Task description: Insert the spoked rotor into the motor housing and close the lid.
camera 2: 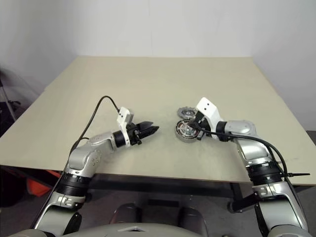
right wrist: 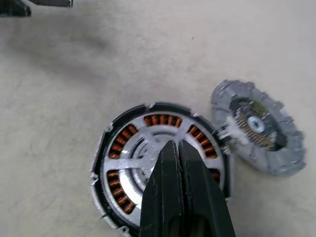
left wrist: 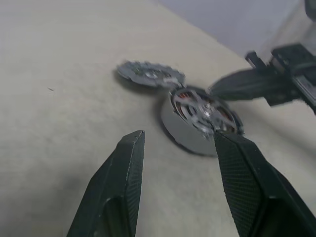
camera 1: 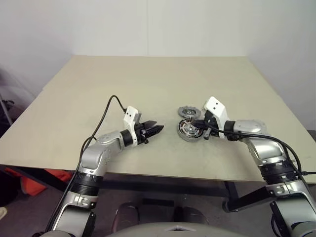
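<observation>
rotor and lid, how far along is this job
Done: the shiny silver spoked rotor sits inside the round grey motor housing, copper windings showing between spokes. In hand: the right gripper, fingers shut, points at the rotor. Left: the flat dull-grey lid lies beside the housing.

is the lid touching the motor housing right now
Touching. The right wrist view shows the lid resting against the motor housing rim, no table showing between them.
</observation>
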You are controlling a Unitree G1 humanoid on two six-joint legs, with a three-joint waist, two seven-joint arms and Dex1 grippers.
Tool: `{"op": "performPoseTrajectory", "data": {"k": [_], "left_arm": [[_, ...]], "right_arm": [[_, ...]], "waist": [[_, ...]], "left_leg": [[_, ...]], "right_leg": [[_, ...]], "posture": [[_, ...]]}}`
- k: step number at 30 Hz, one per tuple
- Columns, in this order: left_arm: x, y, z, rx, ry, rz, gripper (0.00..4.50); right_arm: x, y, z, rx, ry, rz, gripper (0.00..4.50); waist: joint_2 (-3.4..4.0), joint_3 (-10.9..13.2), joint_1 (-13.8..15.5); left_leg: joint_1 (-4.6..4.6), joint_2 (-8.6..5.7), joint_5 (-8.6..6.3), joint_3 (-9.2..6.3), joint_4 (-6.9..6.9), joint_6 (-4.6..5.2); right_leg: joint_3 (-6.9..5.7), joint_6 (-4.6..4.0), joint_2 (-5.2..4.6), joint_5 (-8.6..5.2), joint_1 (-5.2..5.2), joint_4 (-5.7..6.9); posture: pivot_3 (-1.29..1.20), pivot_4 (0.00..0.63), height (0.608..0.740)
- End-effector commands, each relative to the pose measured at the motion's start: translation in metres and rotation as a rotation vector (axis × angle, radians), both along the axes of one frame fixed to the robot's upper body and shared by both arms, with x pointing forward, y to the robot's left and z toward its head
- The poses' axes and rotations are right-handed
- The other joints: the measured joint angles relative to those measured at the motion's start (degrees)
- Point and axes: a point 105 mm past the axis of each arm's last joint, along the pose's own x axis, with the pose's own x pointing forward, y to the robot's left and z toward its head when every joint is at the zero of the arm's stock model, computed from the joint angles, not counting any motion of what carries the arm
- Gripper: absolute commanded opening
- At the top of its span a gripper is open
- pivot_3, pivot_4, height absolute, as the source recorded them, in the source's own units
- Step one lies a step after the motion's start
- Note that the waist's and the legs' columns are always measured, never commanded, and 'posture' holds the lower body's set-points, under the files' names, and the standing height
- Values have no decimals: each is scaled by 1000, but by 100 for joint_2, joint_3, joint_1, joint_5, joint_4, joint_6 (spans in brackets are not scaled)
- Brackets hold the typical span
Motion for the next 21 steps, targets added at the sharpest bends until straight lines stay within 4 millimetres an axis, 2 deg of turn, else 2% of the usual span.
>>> {"op": "performPoseTrajectory", "data": {"k": [1, 5, 10, 12, 16, 19, 21], "left_arm": [[1, -1, 8, 12, -53, -25, 2361], [0, 0, 8, 21, -62, -39, 2361], [4, 3, 10, 26, -76, -31, 2361], [5, 4, 11, 26, -80, -27, 2361], [7, 3, 9, 34, -83, -19, 2361], [9, 2, 8, 34, -84, -15, 2400], [10, 1, 9, 31, -85, -11, 2400]], "right_arm": [[-2, -4, -10, -31, 8, -8, 0], [4, 0, 10, 4, -62, 1, 0], [13, 2, 47, -13, -222, 49, 0], [14, -2, 55, -104, -240, 104, 0], [19, -18, 55, -429, -284, 253, 0], [17, -21, 56, -544, -270, 405, 655], [20, -20, 60, -628, -307, 490, 1297]], "waist": [[1, 0, -6], [0, 0, -6], [0, 0, -19], [0, 0, -45], [-4, 2, -82], [-6, 4, -127], [-7, 4, -147]], "left_leg": [[2, -1, 0, 1, 0, 0], [13, -1, 4, 3, 0, -7], [13, -2, 8, 2, 0, -12], [12, -2, 8, 2, 0, -13], [8, -3, 8, 1, 2, -12], [7, -2, 8, 1, 2, -13], [1, -2, 8, 1, 2, -12]], "right_leg": [[2, 0, 0, 0, 0, 1], [5, 0, 0, 0, 5, 9], [5, 0, 0, 0, 2, 15], [5, 0, 0, 0, 0, 18], [5, 1, -1, -1, -3, 20], [3, 0, 0, -2, -4, 21], [3, -1, 0, -2, -11, 22]], "posture": [[0, 0, 740], [0, 0, 740], [0, 0, 740], [0, 0, 740], [0, 0, 740], [0, 0, 740], [0, 0, 740]]}}
